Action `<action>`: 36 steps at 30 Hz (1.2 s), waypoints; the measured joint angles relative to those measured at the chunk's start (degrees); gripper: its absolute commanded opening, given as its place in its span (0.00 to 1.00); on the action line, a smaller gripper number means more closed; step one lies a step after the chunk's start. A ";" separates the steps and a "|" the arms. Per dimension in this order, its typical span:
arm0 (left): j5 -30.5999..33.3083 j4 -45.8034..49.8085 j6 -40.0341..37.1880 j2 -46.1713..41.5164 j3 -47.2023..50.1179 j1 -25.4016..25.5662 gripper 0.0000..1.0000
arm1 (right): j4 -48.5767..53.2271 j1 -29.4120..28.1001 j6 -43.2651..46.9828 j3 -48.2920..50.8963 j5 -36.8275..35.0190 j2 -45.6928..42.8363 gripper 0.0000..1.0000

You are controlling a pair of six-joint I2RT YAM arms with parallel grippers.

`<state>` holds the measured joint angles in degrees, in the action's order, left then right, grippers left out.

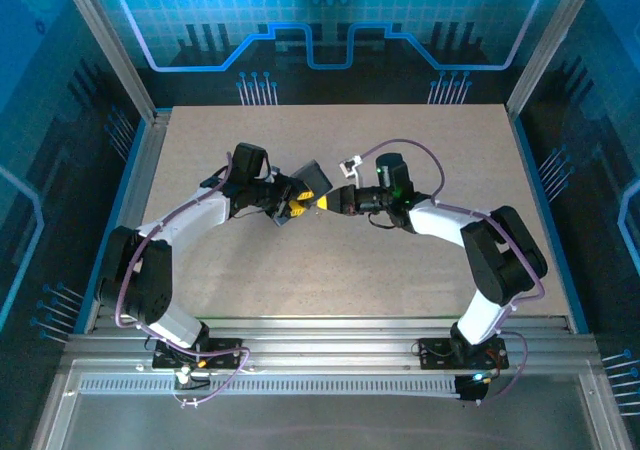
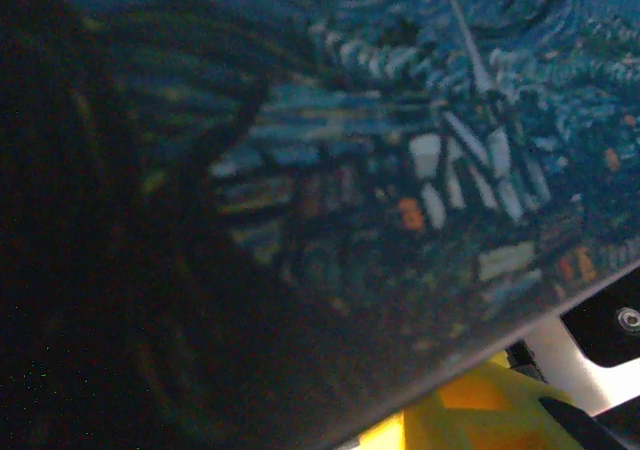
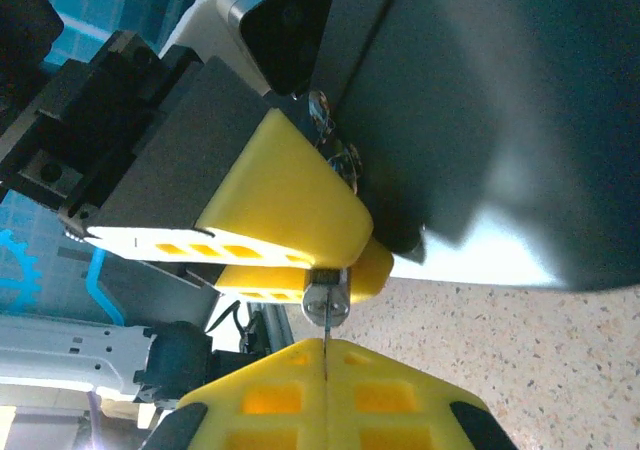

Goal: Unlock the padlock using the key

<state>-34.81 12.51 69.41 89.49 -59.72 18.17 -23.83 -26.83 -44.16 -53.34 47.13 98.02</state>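
Speckled beige board makes the table (image 1: 400,270), boxed in by blue-lit panels; above its middle the two arms meet nose to nose; the right gripper (image 3: 326,395) is fully closed, its ribbed yellow plastic pads pressed to a hairline seam that pinches the key (image 3: 326,305), a thin greyish sliver seen edge-on, its end meeting the tips of the left gripper (image 1: 292,207); those pads stand narrowly apart against the dark tin (image 2: 400,170) with its blue swirled print, and whether they pinch the padlock I cannot tell, it being hidden or too small to make out; a few bright metal links (image 3: 335,150) glint between finger and tin; the key is probably light, stiff and slick, apt to swivel under any twist, so it is best held flat across its broad head; the padlock, hard and liable to swing on its loop, wants gripping by the body.
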 measured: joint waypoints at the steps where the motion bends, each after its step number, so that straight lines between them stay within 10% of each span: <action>1: -0.09 -0.22 0.17 0.00 0.02 0.11 0.09 | -0.13 -0.15 -0.07 -0.48 -0.09 0.35 0.00; 10: 1.57 -2.71 3.32 -0.37 1.92 -0.09 0.09 | 0.26 -0.87 -1.53 -3.32 -0.33 3.34 0.02; 21: 1.49 -0.31 3.61 -1.16 2.03 -0.31 0.09 | 7.93 0.22 5.35 -2.67 -3.56 -2.51 0.37; 30: 1.99 9.53 -0.22 -1.16 -1.22 -0.46 0.10 | 27.23 -0.87 36.04 -2.95 -14.95 -12.90 0.34; 36: 2.03 13.92 -2.58 -1.05 -4.70 -0.46 0.10 | 19.12 -9.77 56.63 8.07 -29.29 -18.99 0.31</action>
<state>-32.77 26.44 66.83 88.44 -64.42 17.72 -4.71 -36.60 12.47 -45.28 17.85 79.02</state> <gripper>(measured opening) 0.309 0.325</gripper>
